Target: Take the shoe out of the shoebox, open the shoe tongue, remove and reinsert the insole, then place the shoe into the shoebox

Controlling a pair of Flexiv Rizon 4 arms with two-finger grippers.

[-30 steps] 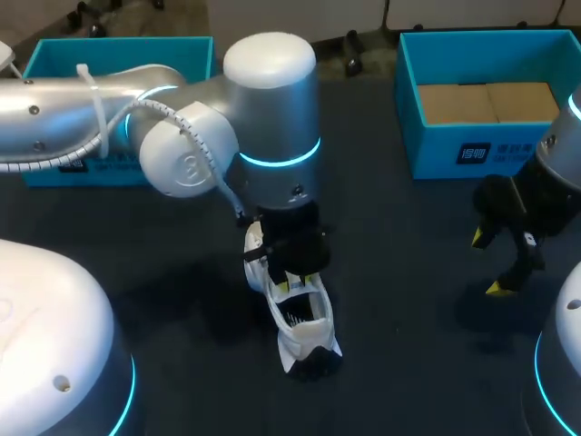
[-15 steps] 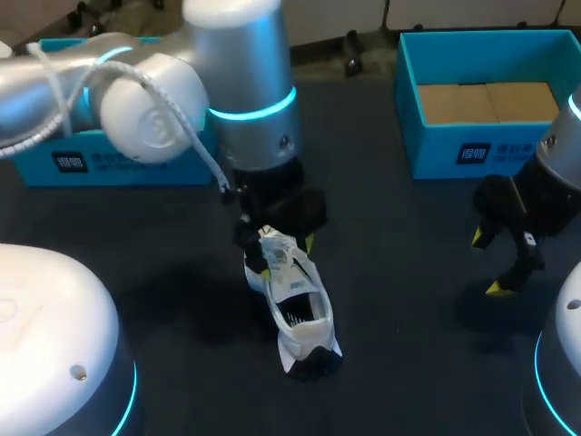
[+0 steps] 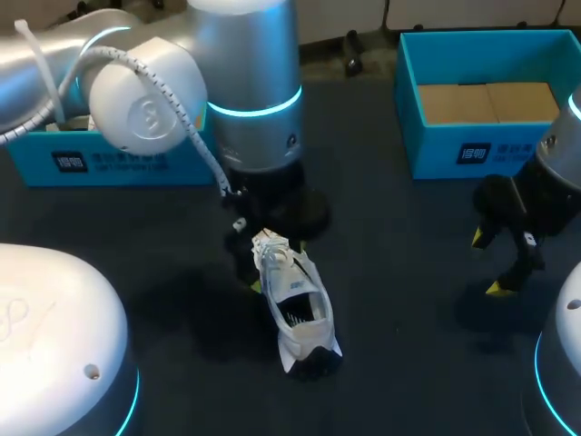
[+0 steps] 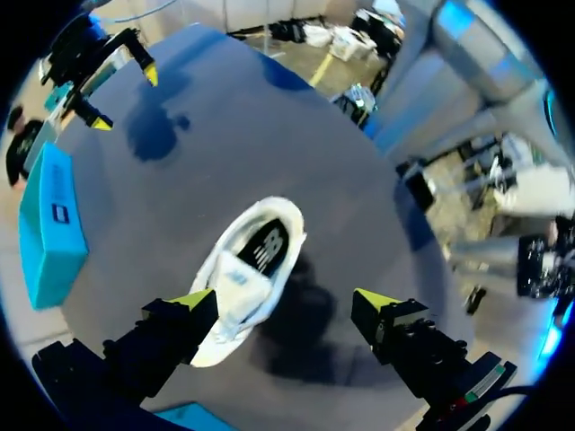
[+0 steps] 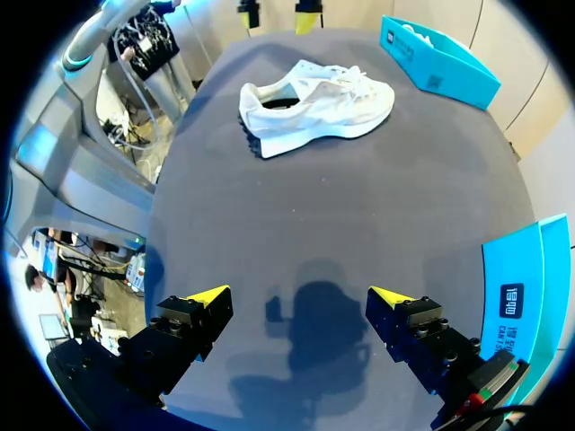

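Left gripper (image 4: 286, 301) hangs wide open over the shoe (image 4: 252, 269), one finger just beside its toe. The right gripper (image 5: 301, 296) is also spread wide, over bare table (image 3: 408, 345) near the right edge. Mid-table, nearer the front edge, the shoe stands on its sole. Its long axis runs front to back, leaning slightly left, toe toward the far-left corner, heel toward the robot. Closing off-centre could shove or tip it instead of gripping.

The left arm (image 3: 250, 109) hangs over the far end of the shoe (image 3: 300, 313), so that end is blocked from above. The near end is open. Bare table (image 3: 408, 300) lies between the shoe and the right gripper (image 3: 488, 263). At the back stand the left box (image 3: 109, 165) and the right box (image 3: 436, 150), with a gap between them.
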